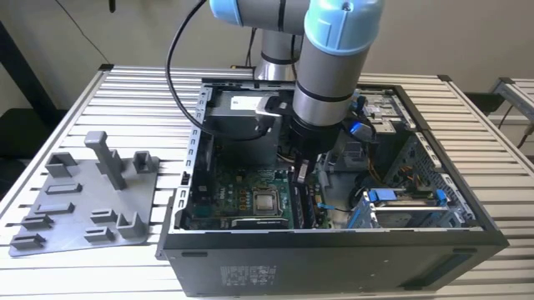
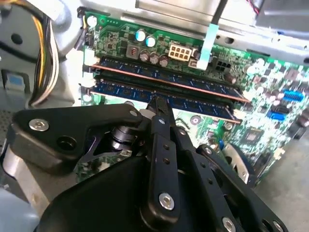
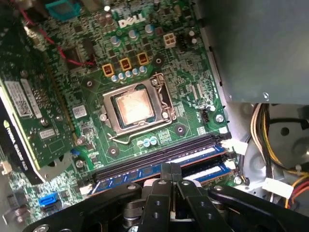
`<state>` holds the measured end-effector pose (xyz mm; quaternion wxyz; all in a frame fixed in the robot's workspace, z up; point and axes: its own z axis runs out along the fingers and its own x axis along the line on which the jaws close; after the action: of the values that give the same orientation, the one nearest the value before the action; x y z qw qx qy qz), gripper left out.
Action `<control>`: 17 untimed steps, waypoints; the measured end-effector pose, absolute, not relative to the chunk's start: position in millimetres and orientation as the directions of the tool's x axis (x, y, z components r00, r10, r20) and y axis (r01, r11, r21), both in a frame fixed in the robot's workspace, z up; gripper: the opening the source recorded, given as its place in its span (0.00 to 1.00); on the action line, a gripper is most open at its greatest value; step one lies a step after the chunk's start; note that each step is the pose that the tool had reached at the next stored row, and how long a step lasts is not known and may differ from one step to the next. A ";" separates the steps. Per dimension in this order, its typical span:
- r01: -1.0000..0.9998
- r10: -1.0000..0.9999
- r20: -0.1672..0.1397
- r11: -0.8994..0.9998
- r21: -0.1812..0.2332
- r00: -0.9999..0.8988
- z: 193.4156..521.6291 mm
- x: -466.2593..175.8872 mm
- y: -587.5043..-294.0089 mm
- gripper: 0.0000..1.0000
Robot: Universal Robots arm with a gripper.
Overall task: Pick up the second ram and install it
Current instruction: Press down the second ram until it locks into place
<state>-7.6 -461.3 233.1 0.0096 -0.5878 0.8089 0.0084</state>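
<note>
— Where are you working right now?

— I am reaching down into the open computer case (image 1: 334,250) on the slatted table (image 1: 125,94), with my jaws (image 2: 157,99) hovering right over the memory slots of the motherboard (image 3: 96,58).

— How many sticks are you counting there?

— Two, in the second wrist view. One stick (image 2: 164,77) is lying seated in the slot farther from my jaws. The second ram (image 2: 193,102) is lying in the slot just beneath my tips, parallel to the first and close beside it.

— Are you gripping it?

— My jaws are drawn together to a narrow point, and the tips are meeting the top edge of the second ram near its middle. They are not pinching it, at most only pressing on it.

— What else is sitting around you?

— One processor socket (image 3: 135,108) is showing beyond the slots in the first wrist view, and one expansion card (image 3: 34,111) is standing off to the side. Outside the case, well apart from my jaws, one grey fixture plate (image 1: 87,206) with upright posts is lying on the table.
</note>
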 end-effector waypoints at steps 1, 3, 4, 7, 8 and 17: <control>-0.957 -0.956 -0.026 0.291 0.002 -0.291 233.0 -7.6 -461.3 0.11; -0.967 -0.966 -0.026 0.256 0.001 -0.256 232.9 -7.6 -461.3 0.11; -0.971 -0.971 -0.026 0.238 0.000 -0.238 232.8 -7.6 -461.3 0.11; -0.983 -0.982 -0.026 0.185 -0.002 -0.185 232.6 -7.6 -461.3 0.11; -0.986 -0.985 -0.027 0.168 -0.002 -0.168 232.5 -7.6 -461.3 0.11; -0.999 -0.999 -0.027 0.044 -0.008 -0.043 231.9 -9.3 -461.3 0.11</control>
<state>-9.3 -461.3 231.9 0.0125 -0.6915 0.7222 0.0066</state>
